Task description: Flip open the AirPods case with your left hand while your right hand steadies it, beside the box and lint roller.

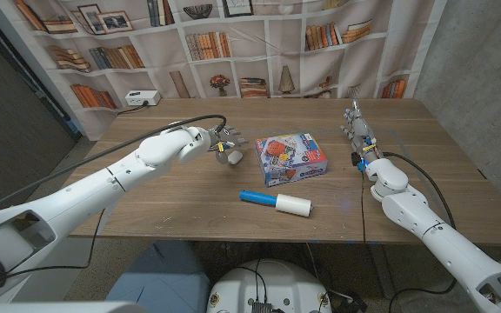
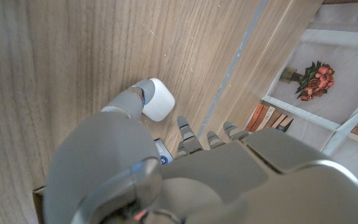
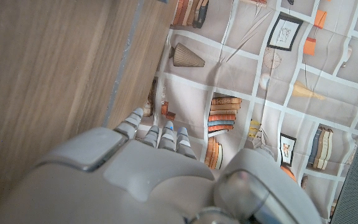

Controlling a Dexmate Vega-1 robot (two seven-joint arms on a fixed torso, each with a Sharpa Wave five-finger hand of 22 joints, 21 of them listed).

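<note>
Left wrist view alone shows left hand (image 2: 166,180) fingertip touching white case (image 2: 158,99).

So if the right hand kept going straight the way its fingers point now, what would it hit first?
Probably nothing on the table. The right hand points toward the table's far edge, with bare wood ahead of its fingers. Past that edge hangs the bookshelf backdrop; depth there is unclear.

White glossy arm shells, grey fingers (image 1: 230,137), black cables along forearms
</note>
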